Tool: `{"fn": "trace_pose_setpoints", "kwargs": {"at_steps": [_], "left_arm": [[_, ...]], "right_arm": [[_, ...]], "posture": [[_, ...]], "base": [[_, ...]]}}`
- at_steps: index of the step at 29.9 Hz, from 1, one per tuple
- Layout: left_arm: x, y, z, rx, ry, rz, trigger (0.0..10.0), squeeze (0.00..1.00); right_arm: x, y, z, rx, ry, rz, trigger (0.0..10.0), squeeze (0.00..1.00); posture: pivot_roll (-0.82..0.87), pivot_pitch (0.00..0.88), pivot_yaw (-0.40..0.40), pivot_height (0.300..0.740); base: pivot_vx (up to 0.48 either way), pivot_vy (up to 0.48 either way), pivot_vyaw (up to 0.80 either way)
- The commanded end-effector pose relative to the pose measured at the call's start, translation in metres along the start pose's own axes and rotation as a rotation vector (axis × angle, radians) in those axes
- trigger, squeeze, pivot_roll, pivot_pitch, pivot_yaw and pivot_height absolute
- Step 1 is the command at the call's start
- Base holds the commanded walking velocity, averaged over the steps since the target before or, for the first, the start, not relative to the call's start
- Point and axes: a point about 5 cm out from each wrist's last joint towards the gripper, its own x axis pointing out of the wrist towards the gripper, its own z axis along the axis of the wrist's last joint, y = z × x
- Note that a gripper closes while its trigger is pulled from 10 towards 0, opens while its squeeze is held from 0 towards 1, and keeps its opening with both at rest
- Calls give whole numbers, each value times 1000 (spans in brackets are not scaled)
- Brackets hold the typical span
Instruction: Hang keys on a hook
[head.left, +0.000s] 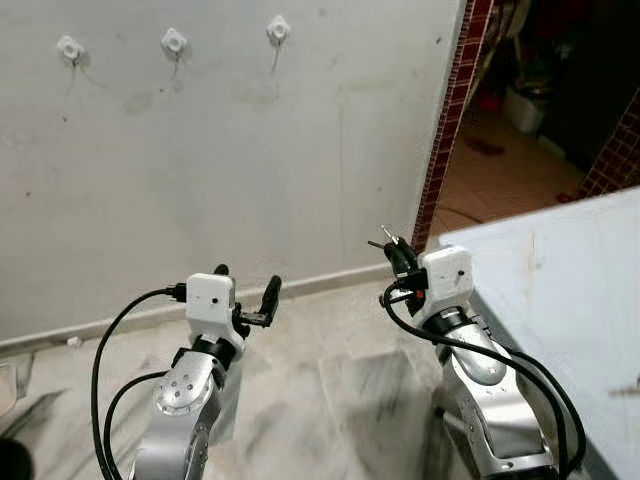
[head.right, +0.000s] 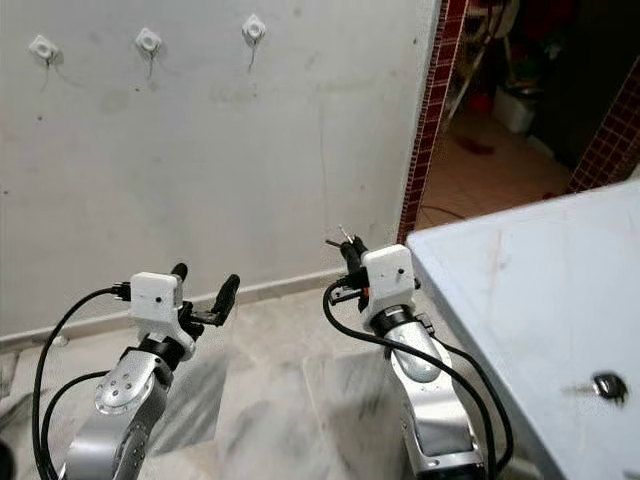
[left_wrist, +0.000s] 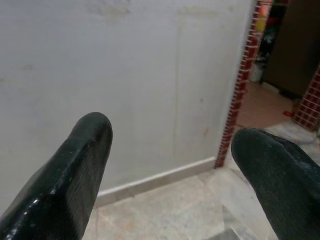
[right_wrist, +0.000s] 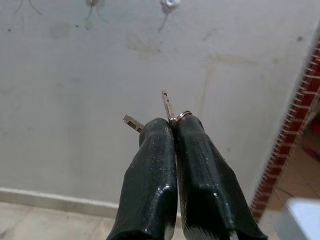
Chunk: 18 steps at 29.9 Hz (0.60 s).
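Right gripper (right_wrist: 172, 122) raised in front of the wall (head.left: 230, 150), jaws pressed together on the keys (right_wrist: 167, 107). Two metal key blades and a small ring sticking out above the black fingertips (right_wrist: 155, 132), pointing toward the wall. Same keys seen in the head view as thin silver tips at the top of the closed fingers, above the white wrist block.

Left gripper (head.left: 247, 290) held lower and to the left, jaws wide apart and holding nothing, aimed at the lower wall and the pale skirting strip (left_wrist: 155, 180).

High on the wall, three small white hooks (head.left: 174, 41) in a row, well above both grippers. Nothing hanging on them as far as can be told; thin marks under each one.

On the right, a pale tabletop (head.right: 520, 290), with another small key (head.right: 605, 385) lying near its edge. Behind it, a column of red tiles (head.left: 450, 110) and a dim room past the doorway. Below, a marble floor (head.left: 340, 390).
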Motion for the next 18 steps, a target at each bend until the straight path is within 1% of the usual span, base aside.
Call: {"fn": "trace_pose_setpoints", "kwargs": {"at_steps": [1,18], "left_arm": [[-3,8,0,10,4,27,10000,0],[-2,7,0,7,6,27,10000,0]], "right_arm": [[3,8,4,7,-17,33,10000,0],[3,7,3,5,-16,30,10000,0]], "posture": [[15,45,38,740],[12,44,40,740]], "base": [[439,0,0],[430,0,0]]}}
